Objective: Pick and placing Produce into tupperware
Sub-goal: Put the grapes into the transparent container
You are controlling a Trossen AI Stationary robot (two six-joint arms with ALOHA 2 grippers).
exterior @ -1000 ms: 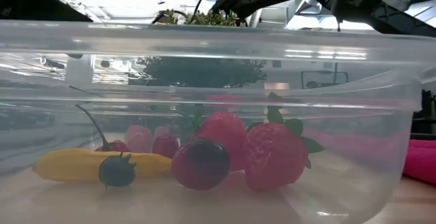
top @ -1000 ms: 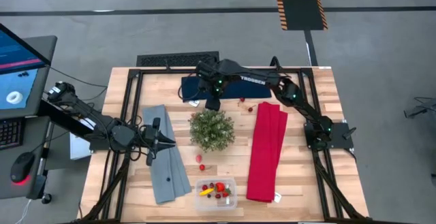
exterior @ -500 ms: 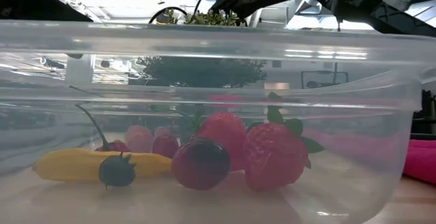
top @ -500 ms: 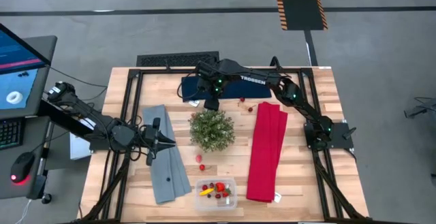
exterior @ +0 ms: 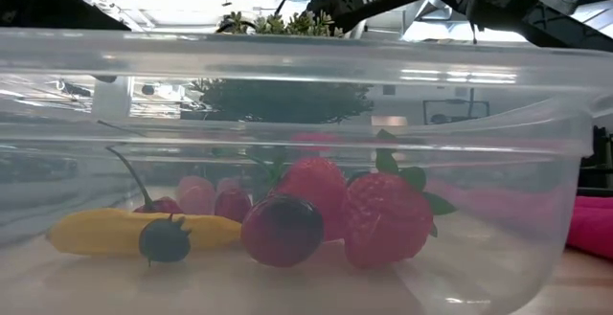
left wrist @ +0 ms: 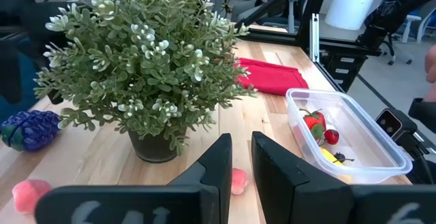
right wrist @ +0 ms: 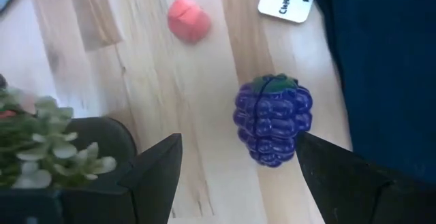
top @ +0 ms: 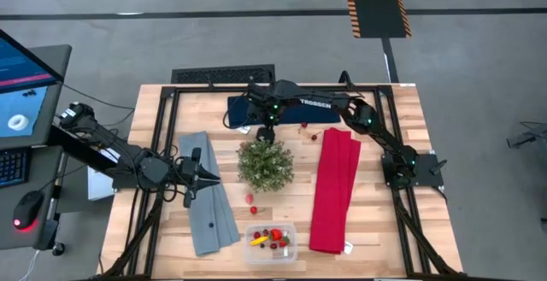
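Nearer now: right tool (right wrist: 235, 166) over grape cluster (right wrist: 273, 119)

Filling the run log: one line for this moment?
right hand: open above grape cluster | left hand: idle over grey cloth | tupperware: partly filled

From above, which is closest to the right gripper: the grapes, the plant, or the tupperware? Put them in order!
From the right gripper:
1. Grapes, right between its open fingers.
2. Plant, just beside it, mid-table.
3. Tupperware, farthest, at the table's near edge.
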